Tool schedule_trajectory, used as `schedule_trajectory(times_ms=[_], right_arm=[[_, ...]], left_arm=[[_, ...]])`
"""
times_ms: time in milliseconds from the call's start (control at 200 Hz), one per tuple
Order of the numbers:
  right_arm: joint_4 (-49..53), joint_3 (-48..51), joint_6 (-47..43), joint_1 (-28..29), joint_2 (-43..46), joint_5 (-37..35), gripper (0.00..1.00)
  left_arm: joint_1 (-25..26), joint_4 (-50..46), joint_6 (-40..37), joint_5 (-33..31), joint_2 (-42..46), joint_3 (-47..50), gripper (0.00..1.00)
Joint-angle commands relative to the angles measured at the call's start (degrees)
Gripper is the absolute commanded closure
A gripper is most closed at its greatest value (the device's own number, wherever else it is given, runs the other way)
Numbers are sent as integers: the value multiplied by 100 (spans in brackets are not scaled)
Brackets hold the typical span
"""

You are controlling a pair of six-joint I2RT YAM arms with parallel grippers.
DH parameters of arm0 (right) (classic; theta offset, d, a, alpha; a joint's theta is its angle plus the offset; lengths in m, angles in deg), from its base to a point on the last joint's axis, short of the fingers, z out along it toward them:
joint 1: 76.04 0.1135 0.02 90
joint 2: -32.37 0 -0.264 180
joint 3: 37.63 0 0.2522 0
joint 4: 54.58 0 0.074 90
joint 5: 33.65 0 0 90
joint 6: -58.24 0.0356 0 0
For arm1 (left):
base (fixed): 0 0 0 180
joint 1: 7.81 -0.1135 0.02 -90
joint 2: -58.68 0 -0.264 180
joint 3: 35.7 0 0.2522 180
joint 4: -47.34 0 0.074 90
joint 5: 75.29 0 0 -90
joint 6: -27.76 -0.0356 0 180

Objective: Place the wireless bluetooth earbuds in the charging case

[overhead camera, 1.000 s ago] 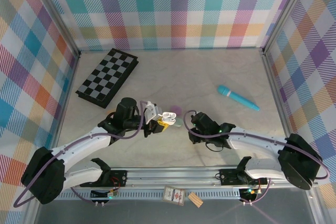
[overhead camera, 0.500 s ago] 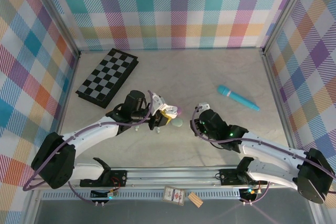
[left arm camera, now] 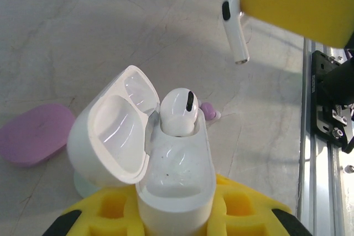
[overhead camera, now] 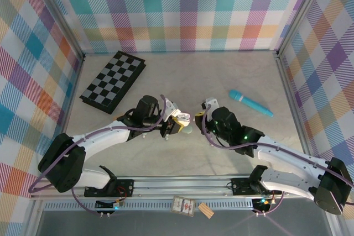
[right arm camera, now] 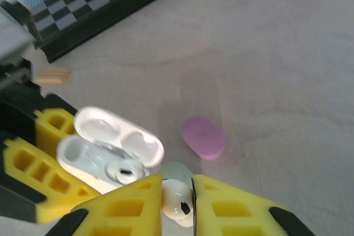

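Observation:
My left gripper (left arm camera: 174, 209) is shut on the base of a white charging case (left arm camera: 176, 181), held upright above the table with its lid (left arm camera: 113, 136) swung open. One white earbud (left arm camera: 180, 109) sits in the case's far socket. My right gripper (right arm camera: 177, 203) is shut on a second white earbud (left arm camera: 235, 26), head between the yellow fingers (left arm camera: 298, 4) and stem pointing down, above and beyond the open case (right arm camera: 110, 147). A tiny purple earbud (left arm camera: 209, 111) lies on the table past the case. In the top view both grippers (overhead camera: 178, 121) (overhead camera: 206, 106) meet at mid-table.
A closed purple case (right arm camera: 203, 136) and a pale green case (right arm camera: 176, 171) lie on the table under the grippers. A folded chessboard (overhead camera: 113, 80) sits at back left, a turquoise stick (overhead camera: 250, 103) at right. Plaid walls enclose the table.
My right gripper has moved up and toward the left gripper with its earbud. The left gripper has shifted a little right with the open case.

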Motion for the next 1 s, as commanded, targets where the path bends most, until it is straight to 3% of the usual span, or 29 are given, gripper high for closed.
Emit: schedule_trajectory(times_ms=[0, 395, 1000], right_arm=[[-418, -243, -344, -35, -152, 188, 80], [-1058, -442, -501, -36, -669, 593, 80], [-1188, -340, -396, -35, -887, 927, 80]], left_arm=[[61, 85, 99, 194, -48, -206, 99], [61, 164, 292, 427, -125, -288, 99], [62, 301, 491, 422, -99, -373, 99]])
